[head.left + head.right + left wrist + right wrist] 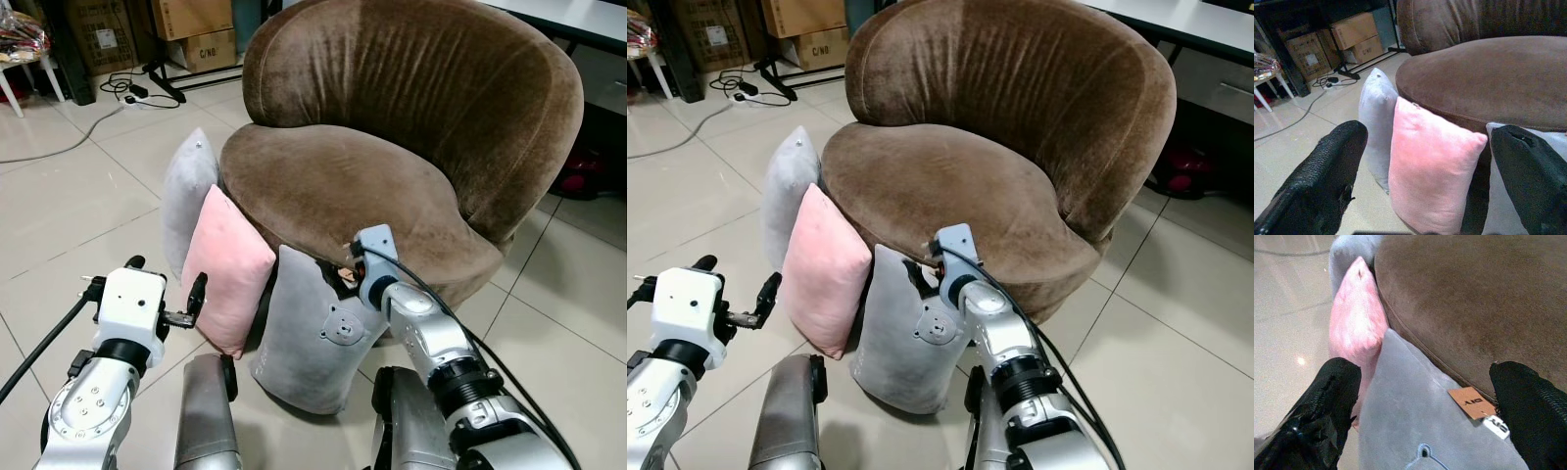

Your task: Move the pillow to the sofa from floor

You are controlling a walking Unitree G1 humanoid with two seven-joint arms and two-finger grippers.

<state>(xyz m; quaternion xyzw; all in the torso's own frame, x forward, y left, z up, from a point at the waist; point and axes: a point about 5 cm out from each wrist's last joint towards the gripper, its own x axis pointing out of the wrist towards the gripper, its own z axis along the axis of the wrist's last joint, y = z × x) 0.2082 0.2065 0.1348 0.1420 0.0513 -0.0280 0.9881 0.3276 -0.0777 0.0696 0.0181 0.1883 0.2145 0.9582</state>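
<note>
Three pillows stand on the floor, leaning against the front of the brown velvet sofa (392, 147): a grey pillow (188, 191) at the left, a pink pillow (227, 269) in the middle, and a grey bear-face pillow (313, 338) with a paper tag at the right. My right gripper (1425, 369) is open, its fingers straddling the top edge of the bear pillow just below the sofa seat. My left gripper (1430, 129) is open and points at the pink pillow from a short distance, touching nothing.
Tiled floor (78, 206) spreads to the left. Cardboard boxes (191, 29), a power strip with cables (132, 90) and a white stool (24, 59) stand at the back left. A red object (588, 171) lies behind the sofa on the right.
</note>
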